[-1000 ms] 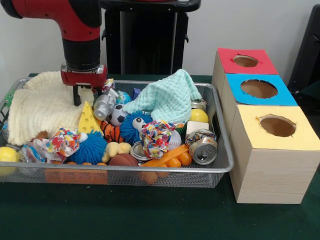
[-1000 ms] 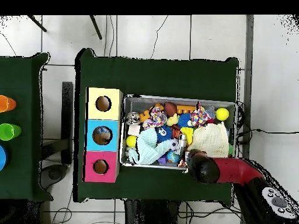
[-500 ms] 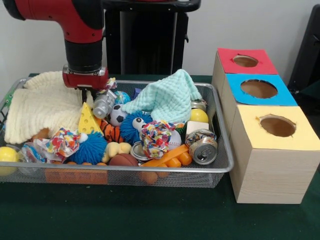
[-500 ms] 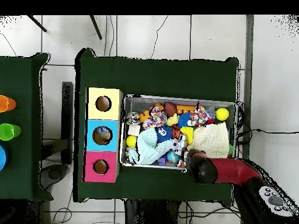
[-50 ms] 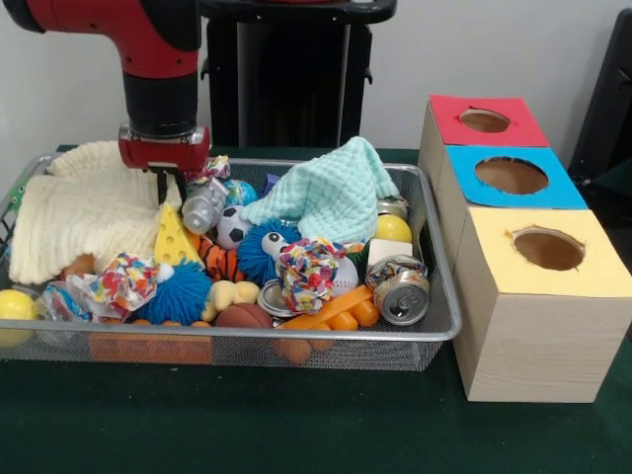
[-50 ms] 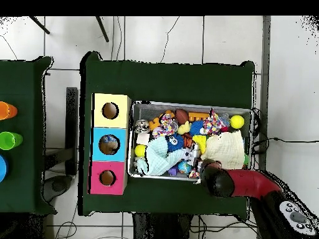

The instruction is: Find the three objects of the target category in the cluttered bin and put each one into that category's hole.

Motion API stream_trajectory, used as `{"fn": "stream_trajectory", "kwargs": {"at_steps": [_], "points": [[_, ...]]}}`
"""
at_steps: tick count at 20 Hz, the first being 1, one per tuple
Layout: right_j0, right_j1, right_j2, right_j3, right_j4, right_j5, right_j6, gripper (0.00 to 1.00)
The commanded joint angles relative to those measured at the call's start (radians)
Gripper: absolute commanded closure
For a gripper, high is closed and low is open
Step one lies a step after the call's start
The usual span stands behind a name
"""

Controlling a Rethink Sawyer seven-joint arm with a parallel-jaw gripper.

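Observation:
A wire mesh bin [image 5: 434, 331] holds a jumble of toys, cloths and cans. My gripper [image 5: 161, 188] hangs at the bin's back left, over the edge of a cream cloth [image 5: 79, 212] and just left of a silver toy [image 5: 205, 205]. A yellow cheese wedge [image 5: 176, 237] sits right below it. A crushed can [image 5: 399, 289] lies at the front right, a second can [image 5: 394, 206] behind a yellow ball [image 5: 393, 229]. In the overhead view the gripper [image 6: 205, 167] is at the bin's [image 6: 190, 104] lower edge, beside the cream cloth [image 6: 224, 149].
Red [image 5: 484, 120], blue [image 5: 512, 176] and yellow [image 5: 548, 249] topped boxes, each with a round hole, stand in a row right of the bin. A mint cloth [image 5: 331, 193], blue spiky balls [image 5: 178, 293], a soccer ball [image 5: 234, 226] and orange pieces [image 5: 341, 311] crowd the bin.
The gripper has closed at the cream cloth's edge and shifted slightly sideways near the silver toy. The bin's contents look unmoved.

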Motion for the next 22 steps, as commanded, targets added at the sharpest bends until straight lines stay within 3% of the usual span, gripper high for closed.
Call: {"fn": "stream_trajectory", "kwargs": {"at_steps": [1, 4, 8, 15, 22], "points": [[-0.01, -0.148, 0.193, 0.094, 0.024, -0.108, 0.048, 1.0], [0.081, -0.154, 0.188, 0.076, 0.061, -0.129, 0.12, 1.0], [0.183, -0.104, 0.124, 0.033, 0.171, -0.01, 0.202, 1.0], [0.25, -0.04, 0.119, -0.045, 0.217, 0.009, 0.128, 1.0], [0.283, -0.048, 0.15, 0.009, 0.307, -0.015, 0.156, 1.0]]}}
